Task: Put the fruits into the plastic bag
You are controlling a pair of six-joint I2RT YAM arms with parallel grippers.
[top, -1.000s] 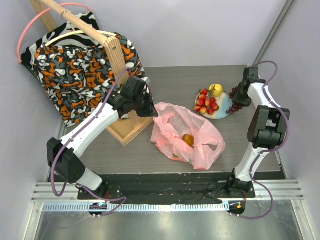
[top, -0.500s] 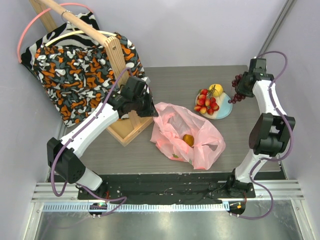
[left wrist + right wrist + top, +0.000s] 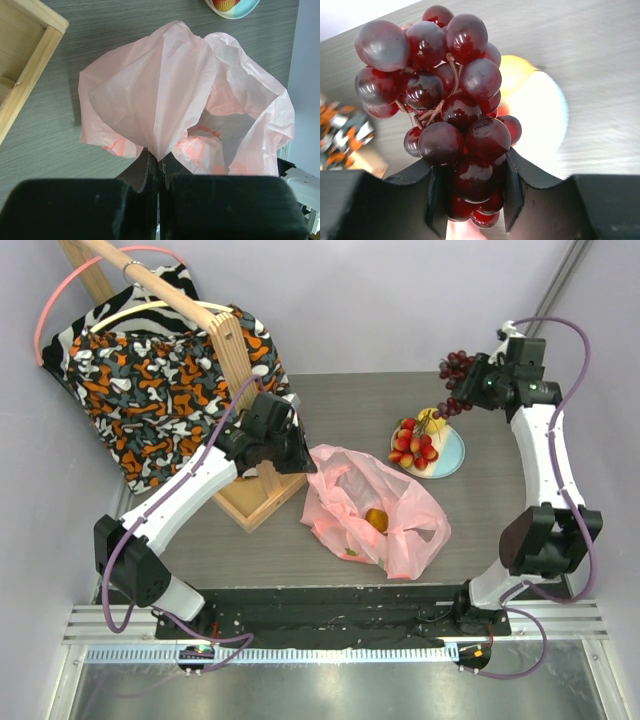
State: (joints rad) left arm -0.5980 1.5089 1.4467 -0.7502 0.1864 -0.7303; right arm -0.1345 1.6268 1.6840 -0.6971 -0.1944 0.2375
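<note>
The right gripper (image 3: 472, 197) is clamped on the grape bunch (image 3: 450, 100) — its wrist camera shows the grip, while the overhead view shows the bunch aloft near the plate (image 3: 452, 453) of lychees (image 3: 412, 445). The left gripper (image 3: 159, 162) pinches the rim of the plastic bag (image 3: 170, 85) — only overhead reveals an orange fruit (image 3: 376, 519) inside.

Robot lab booth: plain walls (image 3: 400, 300), grey table (image 3: 340, 405), metal mounting rail (image 3: 560, 622).

The wooden stand (image 3: 228, 345) and its draped cloth (image 3: 140, 400) block the table's (image 3: 340, 410) left edge. The plastic bag (image 3: 375, 510) fills the middle, and the plate (image 3: 455, 454) takes the far-right part. The bare strip along the far edge seems passable.
</note>
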